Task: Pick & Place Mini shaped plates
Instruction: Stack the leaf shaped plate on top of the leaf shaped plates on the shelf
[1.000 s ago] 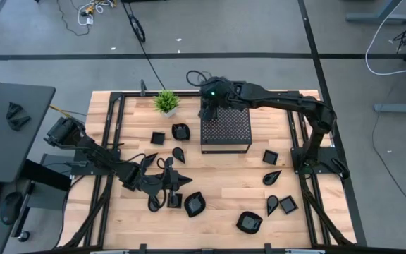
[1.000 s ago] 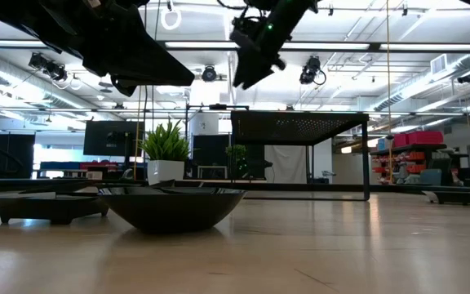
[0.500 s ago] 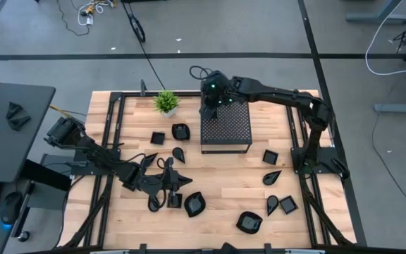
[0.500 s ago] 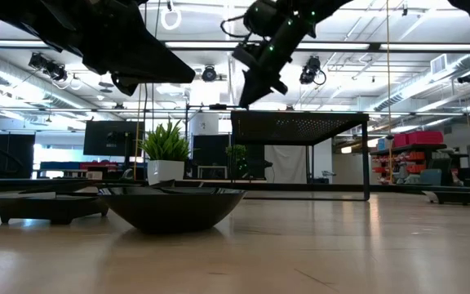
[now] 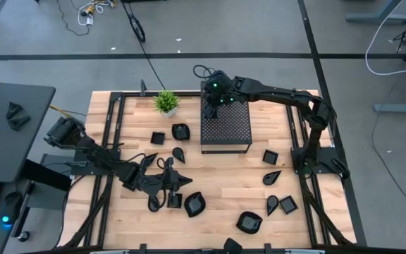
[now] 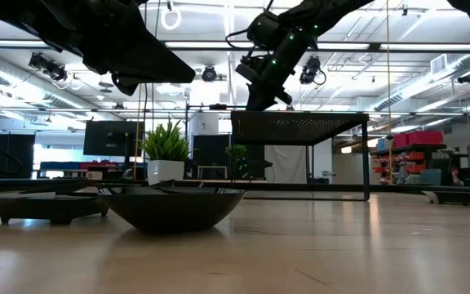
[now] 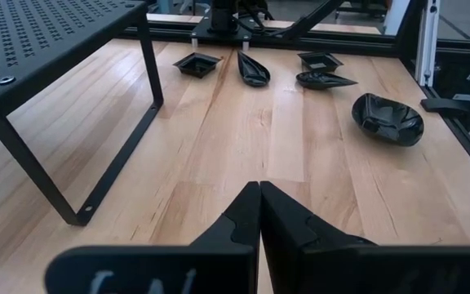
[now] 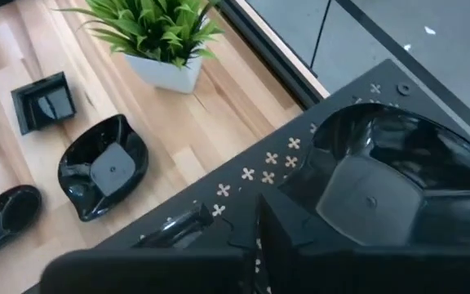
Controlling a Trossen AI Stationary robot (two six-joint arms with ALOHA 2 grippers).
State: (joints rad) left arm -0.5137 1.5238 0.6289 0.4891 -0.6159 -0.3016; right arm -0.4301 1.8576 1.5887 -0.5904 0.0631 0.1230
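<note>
A: What is changed at the right gripper [image 5: 214, 103]?
B: A second ago its jaws were spread above the far-left corner of the box [image 5: 225, 128]; now they are clenched, with nothing seen between them. A leaf-shaped plate [image 8: 382, 184] is seen in the right wrist view lying on the perforated top just beside the jaws.

A: So that plate is taken as placed?
B: Judged so: it rests on the box and is not gripped.

A: And the left gripper [image 5: 162, 180]?
B: It is held low over the bench [image 5: 217, 176], jaws clenched on nothing, among the near-left plates.

A: What is left of the task?
B: Much, it seems. Other plates [image 5: 280, 204] are scattered across the bench on both sides of the box, and two more [image 5: 180, 131] lie near the plant [image 5: 165, 101].
</note>
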